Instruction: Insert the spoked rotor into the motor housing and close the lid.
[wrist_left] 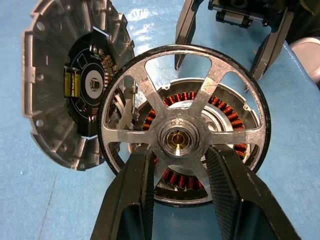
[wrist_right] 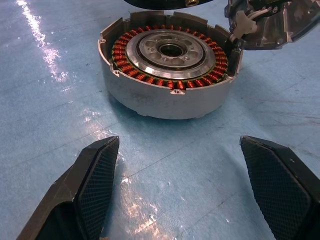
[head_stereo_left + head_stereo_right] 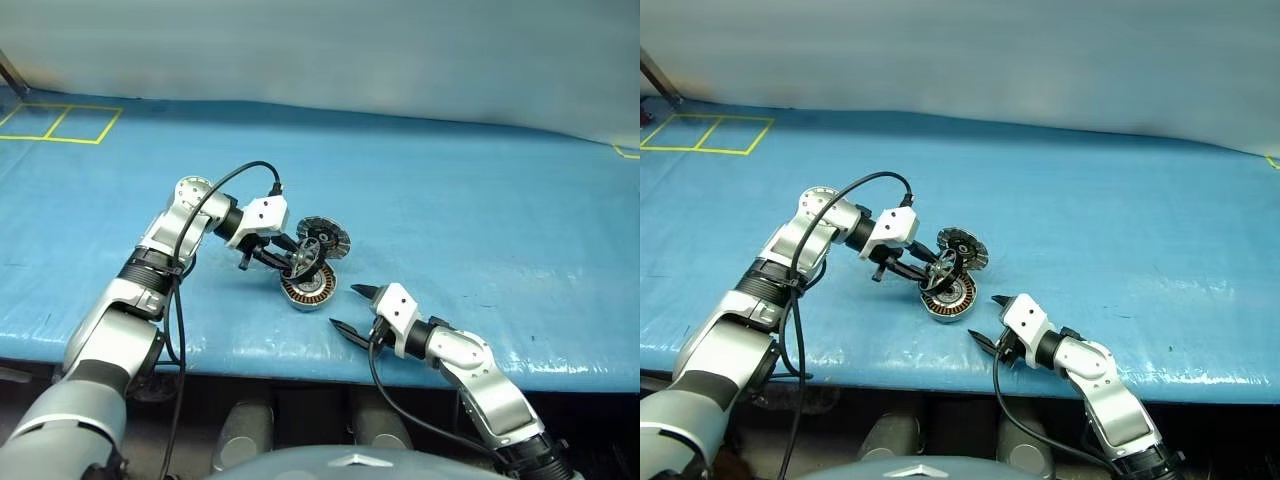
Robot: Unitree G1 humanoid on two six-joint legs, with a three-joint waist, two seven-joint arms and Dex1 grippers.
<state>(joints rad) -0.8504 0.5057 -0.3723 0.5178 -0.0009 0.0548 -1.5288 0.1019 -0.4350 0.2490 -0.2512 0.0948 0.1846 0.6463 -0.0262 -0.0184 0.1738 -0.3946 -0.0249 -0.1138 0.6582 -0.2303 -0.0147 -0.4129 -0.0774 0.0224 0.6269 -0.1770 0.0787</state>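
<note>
**Rotor handling at the insertion stage**

The left gripper (image 1: 177, 165) held the rotor (image 1: 184, 125) with its jaws closed across the hub region, one finger on each side of the central bore, at the inner ends of the spokes. The rotor was carried just above the housing (image 2: 170, 75), face-on to the wrist camera and tilted rather than flat. The housing sat on the blue tabletop (image 3: 480, 200), its copper windings exposed. The lid (image 1: 70, 85) stood open beside the housing, dark inner face showing.

The right gripper (image 2: 190, 190) rested low near the housing with its jaws wide apart, holding nothing.

Handling notes (judged from appearance):

- The rotor appeared rigid and fairly light: a thin dark ring on bare metal spokes. The smooth metal was likely slippery, so the hub grip looked secure only while the jaws stayed square to the spokes.
- The hub was the sound place to hold; gripping the thin ring risked tilting the part.
- The windings looked fragile. The rotor needed levelling and centring over the housing hub before lowering.
- The lid seemed stiff and heavier; its plain outer rim was the likely place to push it closed.
</note>
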